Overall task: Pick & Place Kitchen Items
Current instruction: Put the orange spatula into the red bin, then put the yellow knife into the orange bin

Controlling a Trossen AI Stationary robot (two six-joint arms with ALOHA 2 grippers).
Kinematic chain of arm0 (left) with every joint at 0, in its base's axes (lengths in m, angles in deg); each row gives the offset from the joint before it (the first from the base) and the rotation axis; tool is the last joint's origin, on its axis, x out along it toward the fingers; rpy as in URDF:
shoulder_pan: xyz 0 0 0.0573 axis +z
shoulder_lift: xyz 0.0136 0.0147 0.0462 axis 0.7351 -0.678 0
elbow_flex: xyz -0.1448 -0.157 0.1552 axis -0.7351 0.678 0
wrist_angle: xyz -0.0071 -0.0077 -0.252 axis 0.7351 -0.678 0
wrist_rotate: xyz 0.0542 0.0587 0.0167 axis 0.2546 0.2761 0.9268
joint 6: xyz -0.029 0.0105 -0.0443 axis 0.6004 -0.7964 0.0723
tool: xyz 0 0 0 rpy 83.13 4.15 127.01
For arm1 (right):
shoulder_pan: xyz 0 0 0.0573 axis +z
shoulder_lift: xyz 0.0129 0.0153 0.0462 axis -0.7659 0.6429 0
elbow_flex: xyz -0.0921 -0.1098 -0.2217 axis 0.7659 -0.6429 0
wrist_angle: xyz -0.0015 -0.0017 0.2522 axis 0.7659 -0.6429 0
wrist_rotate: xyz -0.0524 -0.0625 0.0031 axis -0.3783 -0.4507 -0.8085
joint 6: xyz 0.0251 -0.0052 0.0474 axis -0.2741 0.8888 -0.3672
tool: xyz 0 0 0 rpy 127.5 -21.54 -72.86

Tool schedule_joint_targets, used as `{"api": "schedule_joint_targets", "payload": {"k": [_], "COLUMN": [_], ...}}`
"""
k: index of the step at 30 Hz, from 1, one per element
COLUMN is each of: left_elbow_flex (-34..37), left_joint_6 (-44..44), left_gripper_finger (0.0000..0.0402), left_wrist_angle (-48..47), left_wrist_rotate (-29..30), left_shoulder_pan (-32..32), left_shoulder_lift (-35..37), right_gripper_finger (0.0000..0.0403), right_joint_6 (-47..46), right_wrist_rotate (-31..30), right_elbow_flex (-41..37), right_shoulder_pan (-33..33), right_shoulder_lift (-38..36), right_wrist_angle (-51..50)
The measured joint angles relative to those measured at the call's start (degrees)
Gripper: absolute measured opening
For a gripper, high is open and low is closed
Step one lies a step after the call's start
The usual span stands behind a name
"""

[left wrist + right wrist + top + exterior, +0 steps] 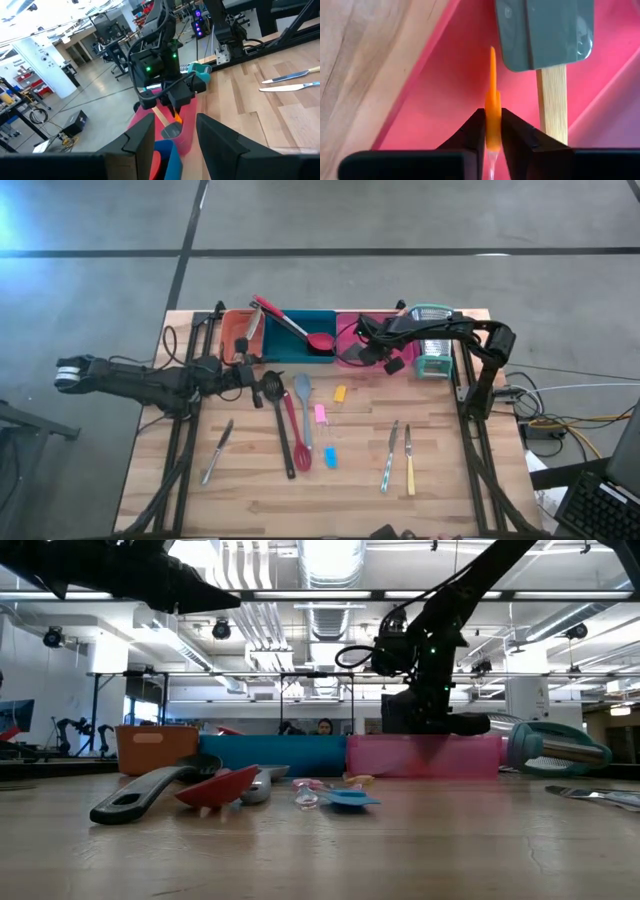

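Three trays stand in a row at the table's (250,495) far edge: orange (232,325), teal (320,320) and pink (352,330), with a metal grater (434,355) just beside the pink one. Loose utensils lie spread over the middle of the wood: a black slotted spoon (278,420), a red spatula (296,435), a grey spoon (303,405), several knives and small coloured tools.

The right gripper (493,131) hangs over the pink tray, its jaws pinched on a thin orange tool (492,97) that stands upright between the fingers. Under it in the tray lies a grey spatula with a wooden handle (547,45). The left gripper (172,137) waits near the orange tray with its jaws parted and nothing between them.

The step in hand looks like setting the orange tool down in the pink tray. To do it well, the right gripper should sink low inside the tray walls, keep clear of the wooden handle, then part its fingers fully so the thin piece drops flat instead of sticking to a pad or tipping over the rim.
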Motion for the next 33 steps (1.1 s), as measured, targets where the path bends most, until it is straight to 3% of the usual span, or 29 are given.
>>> {"api": "schedule_joint_targets", "payload": {"k": [8, 14, 20, 29, 33], "left_elbow_flex": [0.0, 0.0, 0.0, 0.0, 0.0], "left_joint_6": [2.3, 2.5, 2.5, -1.6, -3.6], "left_gripper_finger": [0.0149, 0.0149, 0.0149, 0.0149, 0.0149], "left_wrist_angle": [0.0, 0.0, -0.1, 0.0, -0.1], "left_wrist_rotate": [-0.1, -0.2, -0.2, 1.2, 2.2], "left_shoulder_pan": [0.0, 0.0, 0.0, 0.0, 0.0], "left_shoulder_lift": [0.0, 0.0, 0.0, 0.0, 0.0], "right_gripper_finger": [0.0102, 0.0107, 0.0097, 0.0075, 0.0062], "right_joint_6": [-2.5, -3.2, -7.5, -35.6, -37.7], "right_wrist_rotate": [-4.4, -6.9, -4.3, -3.3, -3.4], "right_elbow_flex": [0.0, 0.0, 0.0, 0.0, 0.0], "right_shoulder_pan": [0.1, 0.1, 0.8, 3.5, 5.9], "right_shoulder_lift": [-0.1, -2.2, -6.6, -14.6, -18.7], "right_wrist_angle": [-0.5, -1.6, -2.1, -2.1, -2.1]}}
